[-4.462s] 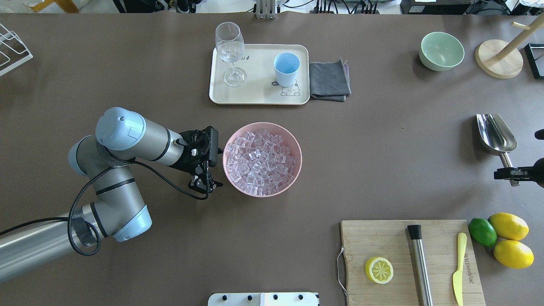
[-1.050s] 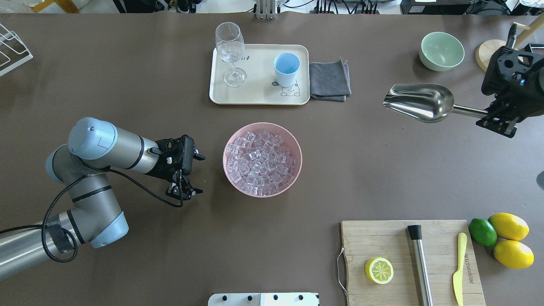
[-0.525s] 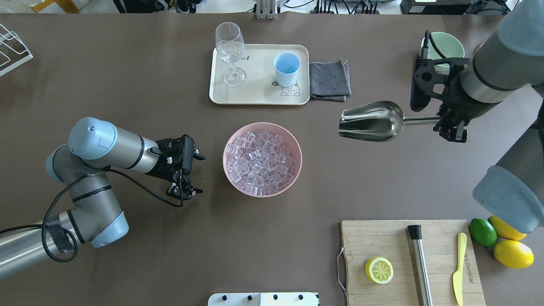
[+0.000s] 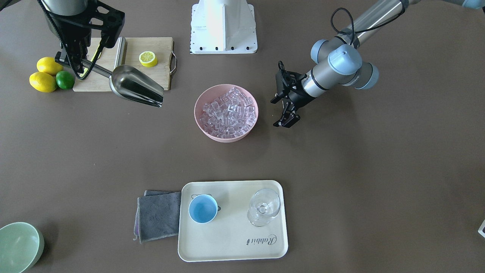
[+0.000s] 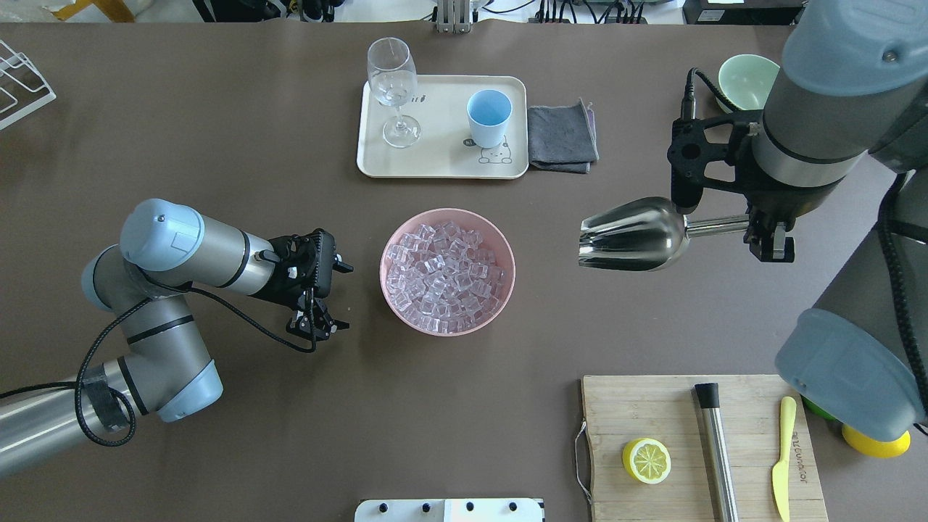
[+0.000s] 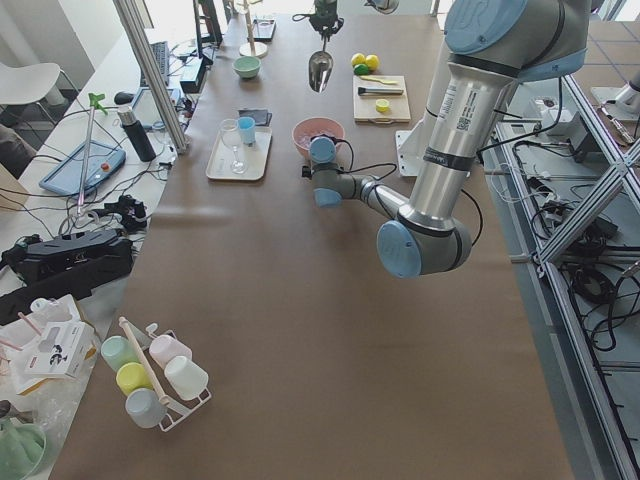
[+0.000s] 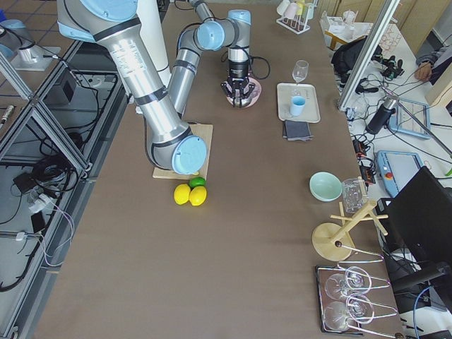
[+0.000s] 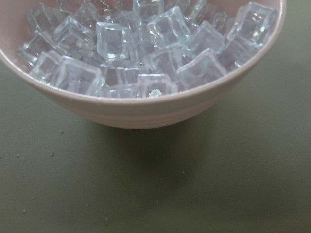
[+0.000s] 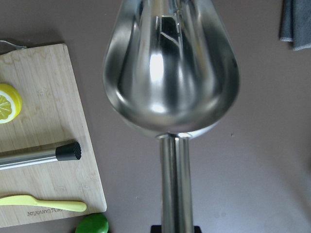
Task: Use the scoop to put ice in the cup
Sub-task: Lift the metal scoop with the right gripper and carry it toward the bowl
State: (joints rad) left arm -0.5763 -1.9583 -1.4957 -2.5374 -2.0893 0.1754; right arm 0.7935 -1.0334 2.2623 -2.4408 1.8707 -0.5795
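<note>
Scoop (image 5: 631,233) held level off the counter (image 5: 217,130), its open mouth turned toward the pink bowl (image 5: 507,250).

The right claw (image 5: 770,235) was clamped on the scoop's handle, the trough well apart from the bowl. The ice (image 5: 446,275) lay heaped in that bowl. The left claw (image 5: 342,297) sat low just beside the bowl's other side, fingers spread apart and holding nothing. The cup (image 5: 489,116) stood on the cream tray (image 5: 435,163), near a stemmed glass (image 5: 394,90).
</note>
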